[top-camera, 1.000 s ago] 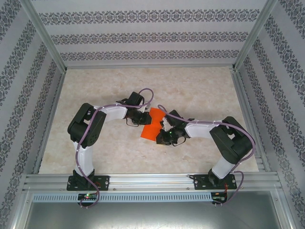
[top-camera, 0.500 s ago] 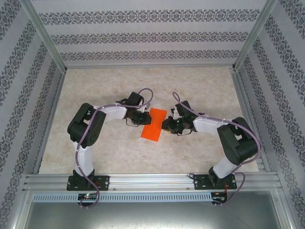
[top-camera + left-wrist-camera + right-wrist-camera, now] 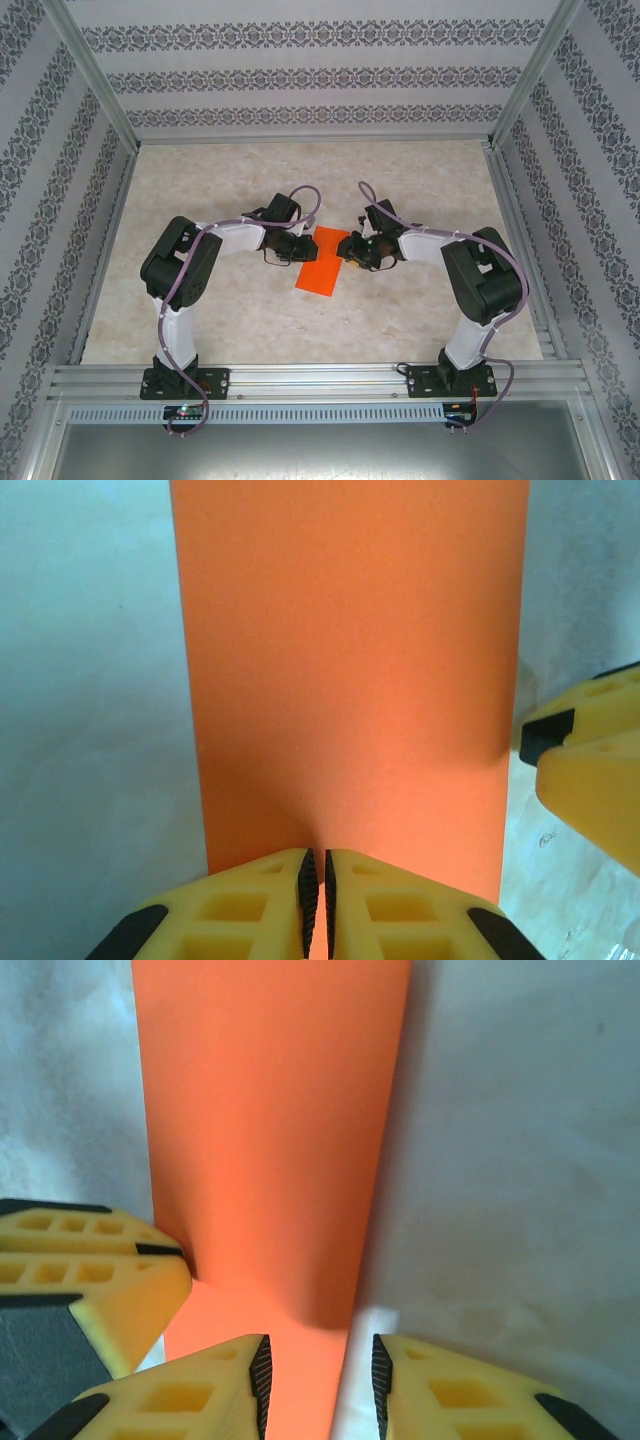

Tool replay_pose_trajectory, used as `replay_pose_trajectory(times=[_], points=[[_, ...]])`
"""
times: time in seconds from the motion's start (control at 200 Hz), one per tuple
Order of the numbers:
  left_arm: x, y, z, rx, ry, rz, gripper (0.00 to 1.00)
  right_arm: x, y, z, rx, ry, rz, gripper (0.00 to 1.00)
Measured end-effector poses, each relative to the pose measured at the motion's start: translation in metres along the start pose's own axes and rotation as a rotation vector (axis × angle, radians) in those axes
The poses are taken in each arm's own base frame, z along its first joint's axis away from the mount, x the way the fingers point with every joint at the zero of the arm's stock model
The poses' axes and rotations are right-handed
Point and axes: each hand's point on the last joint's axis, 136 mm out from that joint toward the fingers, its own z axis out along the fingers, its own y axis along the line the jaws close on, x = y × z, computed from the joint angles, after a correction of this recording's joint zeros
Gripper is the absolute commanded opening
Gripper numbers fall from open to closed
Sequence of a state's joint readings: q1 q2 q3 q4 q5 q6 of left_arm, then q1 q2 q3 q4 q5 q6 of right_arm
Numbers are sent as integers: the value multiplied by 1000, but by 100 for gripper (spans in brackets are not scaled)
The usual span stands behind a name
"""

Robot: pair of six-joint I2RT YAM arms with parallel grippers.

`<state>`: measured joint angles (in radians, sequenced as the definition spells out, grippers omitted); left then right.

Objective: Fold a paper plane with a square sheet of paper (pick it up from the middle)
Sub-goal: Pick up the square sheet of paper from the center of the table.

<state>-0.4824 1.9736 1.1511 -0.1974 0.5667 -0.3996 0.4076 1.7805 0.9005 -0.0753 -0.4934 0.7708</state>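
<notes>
Marbled beige stone tops the table (image 3: 200, 300), and the orange-red paper (image 3: 322, 265) lies flat near its middle. From above the paper reads as a narrow oblong, tilted a little, its far end leaning right.

Left of the paper the left arm (image 3: 230, 236) bends in from its base. The right arm (image 3: 440, 245) mirrors it on the other side. Both wrists meet the paper at its far half.

The left gripper (image 3: 296, 250) sits at the paper's left edge. From its own camera the yellow fingers (image 3: 250, 900) stand pressed almost together, a sliver of orange showing between the black pads, and the sheet lies smooth and flat under them. It is resting on the paper just inside the edge.

The right gripper (image 3: 347, 248) is at the paper's right edge, just across from the other one. Its fingers (image 3: 450, 1390) stand clearly apart. The near edge of the sheet runs into the gap between them, touched by neither pad as far as I can see. It is open and gripping nothing.
</notes>
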Motion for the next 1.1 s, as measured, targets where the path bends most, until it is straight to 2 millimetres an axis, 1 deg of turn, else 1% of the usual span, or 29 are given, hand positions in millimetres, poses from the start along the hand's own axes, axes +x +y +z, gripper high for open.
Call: replay_pose_trajectory(times=[0.11,0.545,0.774,0.909,1.099], points=[[0,0,0,2,0,0,18,-3,-1,5,3,6,0,35],[0,0,0,3,-2,1,18,-4,1,5,-4,41,18,35],[0,0,0,4,-3,2,18,-17,9,6,-11,9,1,35],[0,0,0,10,-7,3,18,-19,10,7,-15,5,0,35],[0,0,0,17,-11,4,18,-21,16,15,-45,3,-1,35]])
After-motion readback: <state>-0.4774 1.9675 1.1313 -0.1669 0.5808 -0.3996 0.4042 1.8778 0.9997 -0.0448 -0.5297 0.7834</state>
